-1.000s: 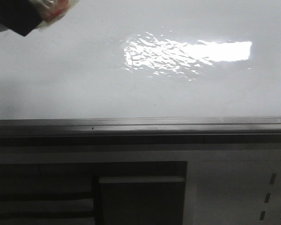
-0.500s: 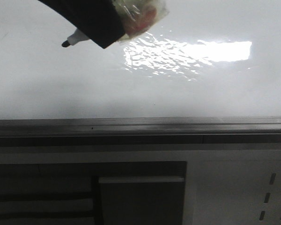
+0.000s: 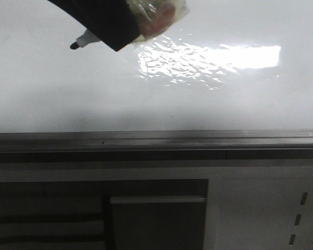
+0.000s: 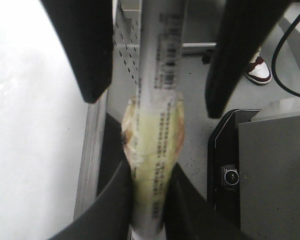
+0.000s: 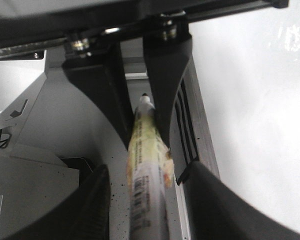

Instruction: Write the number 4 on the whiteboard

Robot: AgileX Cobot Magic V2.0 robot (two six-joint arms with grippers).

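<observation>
The whiteboard (image 3: pixel 146 99) is glossy white-grey, with a grey metal ledge (image 3: pixel 156 140) along its lower edge. No number 4 shows on it. My left gripper (image 3: pixel 112 34) comes in from the top left and is shut on a marker (image 3: pixel 86 39) wrapped in yellowish tape (image 3: pixel 159 14). The marker's black tip (image 3: pixel 73 46) points left, well above the board. In the left wrist view my left gripper (image 4: pixel 149 172) clamps the taped marker (image 4: pixel 155 135). My right gripper (image 5: pixel 149 170) is open, its fingers (image 4: pixel 92 75) standing apart on either side of the marker (image 5: pixel 147 200).
A bright rectangular light glare (image 3: pixel 240 56) with rippled reflections lies on the board's upper right. Below the ledge are a dark recess (image 3: pixel 156 219) and a white perforated panel with slots (image 3: pixel 302 219). A grey floor and a shoe (image 4: pixel 257 72) show in the left wrist view.
The left gripper has moved right from the top left corner, bringing the marker tip into view. Over the last half second it has barely shifted.
</observation>
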